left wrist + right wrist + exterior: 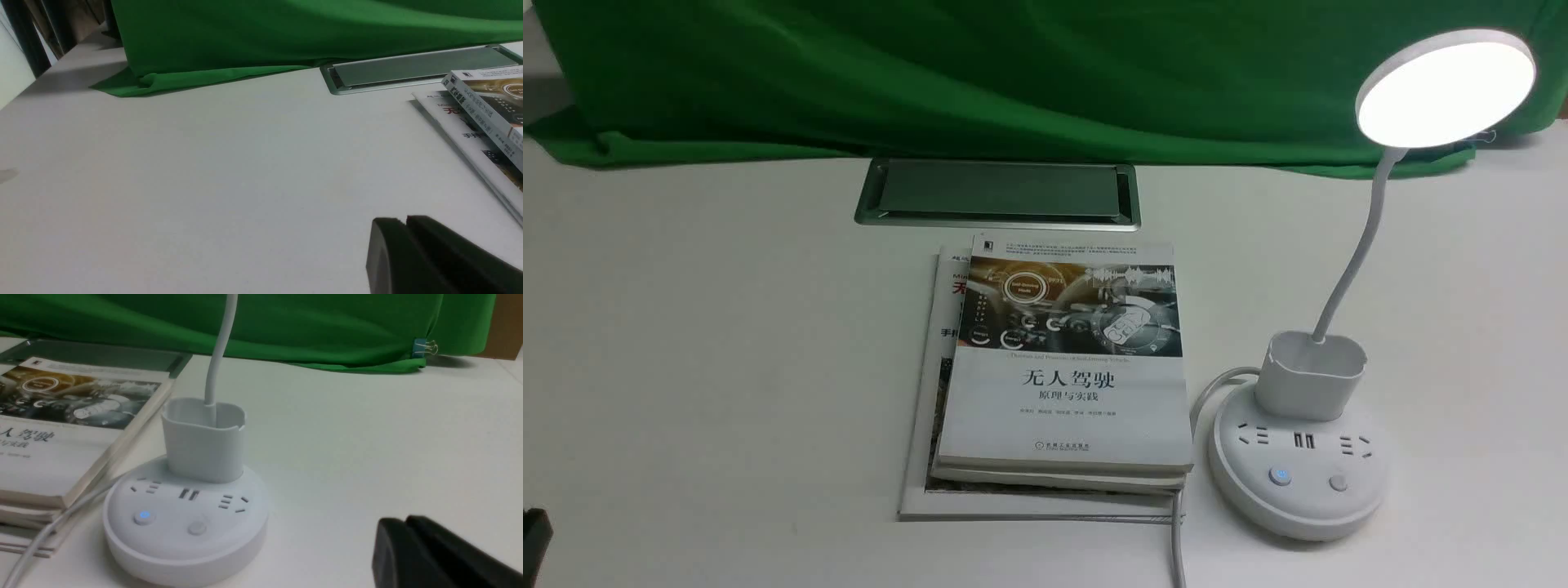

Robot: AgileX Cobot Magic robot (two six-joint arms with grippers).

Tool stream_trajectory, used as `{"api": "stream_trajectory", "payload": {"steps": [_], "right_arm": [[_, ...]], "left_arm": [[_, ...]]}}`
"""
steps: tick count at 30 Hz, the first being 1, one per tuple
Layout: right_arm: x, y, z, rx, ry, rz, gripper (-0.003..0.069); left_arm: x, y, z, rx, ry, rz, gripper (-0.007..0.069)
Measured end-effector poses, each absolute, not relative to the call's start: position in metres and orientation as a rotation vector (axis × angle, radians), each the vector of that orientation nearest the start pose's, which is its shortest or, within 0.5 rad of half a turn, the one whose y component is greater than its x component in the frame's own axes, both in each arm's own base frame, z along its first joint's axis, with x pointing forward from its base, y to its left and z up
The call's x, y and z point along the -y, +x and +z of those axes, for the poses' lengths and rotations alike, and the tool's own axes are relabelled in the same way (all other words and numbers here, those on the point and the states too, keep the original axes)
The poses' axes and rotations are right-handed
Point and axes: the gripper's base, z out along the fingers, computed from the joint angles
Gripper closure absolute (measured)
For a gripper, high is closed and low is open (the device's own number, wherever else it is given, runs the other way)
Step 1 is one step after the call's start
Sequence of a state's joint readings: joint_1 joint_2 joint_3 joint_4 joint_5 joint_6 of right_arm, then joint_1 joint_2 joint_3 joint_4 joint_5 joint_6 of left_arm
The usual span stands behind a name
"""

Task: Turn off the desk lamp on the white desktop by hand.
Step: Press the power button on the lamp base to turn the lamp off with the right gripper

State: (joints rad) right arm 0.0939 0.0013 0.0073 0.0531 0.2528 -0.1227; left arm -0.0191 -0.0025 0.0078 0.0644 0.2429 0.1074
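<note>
The white desk lamp (1298, 465) stands at the right of the white desktop (703, 343), its round head (1445, 88) lit. On its round base sit a button glowing blue (1280, 476) and a plain button (1338, 483). In the right wrist view the lamp base (186, 522) lies ahead and to one side of my right gripper (404, 522), which is shut, holds nothing and is apart from the lamp. My left gripper (405, 220) is shut and empty over bare desktop. Neither gripper shows in the front view except a black corner (535, 535) at the lower left.
Books (1066, 367) are stacked in the middle, just left of the lamp base, with the lamp's white cable (1180, 523) running past them toward the front edge. A grey metal cable hatch (996, 192) sits behind them. Green cloth (980, 73) covers the back.
</note>
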Motion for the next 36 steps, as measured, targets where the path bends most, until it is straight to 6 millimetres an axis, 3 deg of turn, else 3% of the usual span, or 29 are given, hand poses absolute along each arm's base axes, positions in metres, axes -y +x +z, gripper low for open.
{"api": "stream_trajectory", "payload": {"steps": [36], "right_arm": [[-0.0065, 0.0555, 0.1900, -1.715, -0.130, 0.048, 0.0592]], "left_arm": [[-0.0004, 0.0554, 0.1887, -1.726, 0.152, 0.125, 0.0605]]}}
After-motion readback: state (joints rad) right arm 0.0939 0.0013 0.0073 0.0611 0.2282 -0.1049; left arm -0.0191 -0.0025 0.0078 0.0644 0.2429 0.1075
